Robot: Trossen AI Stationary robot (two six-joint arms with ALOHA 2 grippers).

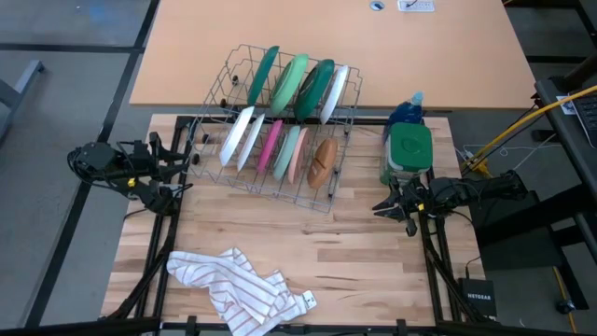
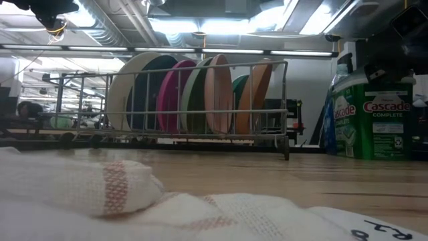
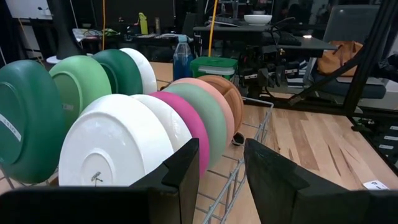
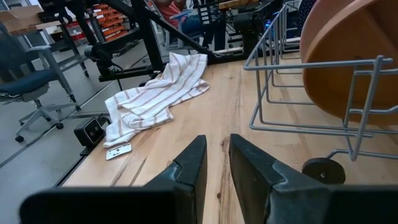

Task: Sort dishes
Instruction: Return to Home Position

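With all the dishes standing on edge in the rack at the far middle, I judge we're on the return home, needing only the left gripper and right gripper, jaws slightly spread and empty, parked at their sides.

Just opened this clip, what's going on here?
Nothing is being handled right now. The dishes stand on edge in two rows in the rack at the far side of the table. The left end effector sits at the left edge beside the rack, and the right end effector at the right edge near the container. Both are empty. A cloth lies crumpled at the front.
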